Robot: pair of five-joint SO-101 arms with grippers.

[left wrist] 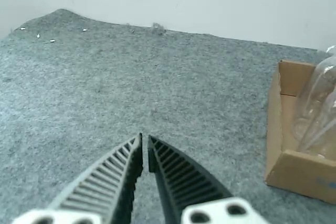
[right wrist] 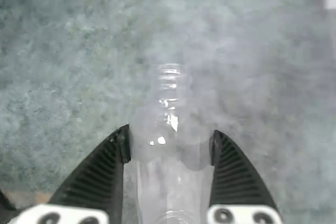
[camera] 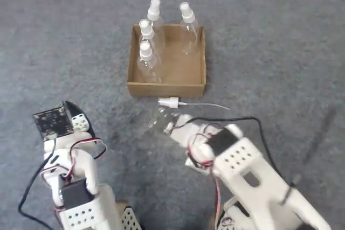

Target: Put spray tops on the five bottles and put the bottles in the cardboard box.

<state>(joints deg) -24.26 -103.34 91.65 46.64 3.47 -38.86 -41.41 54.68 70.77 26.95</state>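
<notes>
The right pincer [right wrist: 169, 136] was clamped on a clear plastic bottle [right wrist: 169, 124] that lay on its side on the grey felt surface [camera: 280, 52]. One ribbed black finger [right wrist: 113, 166] pressed against each flank of the bottle's body. The bottle's threaded neck was bare and pointed away from the right arm [camera: 253, 176], towards the brown cardboard box [camera: 167, 88].

A loose white spray top [camera: 168, 102] lay flat on the felt between the bottle and the box's near wall. It was just in front of that wall, with its thin dip tube trailing off sideways across the felt. I could not tell whether the top touched the bottle.

Inside the box stood four clear capped bottles [camera: 146, 60], all upright with white spray heads on. Three were bunched along the side nearer the left arm. The fourth stood alone in the far corner on the other side.

The left pincer [left wrist: 144, 140] had its two dark ribbed fingers drawn together with only a thin slit between them, and it gripped nothing. It hung over bare felt, well apart from the box and from the lying bottle. The left arm [camera: 75, 181] sat at the near edge of the surface, beside the right arm.
</notes>
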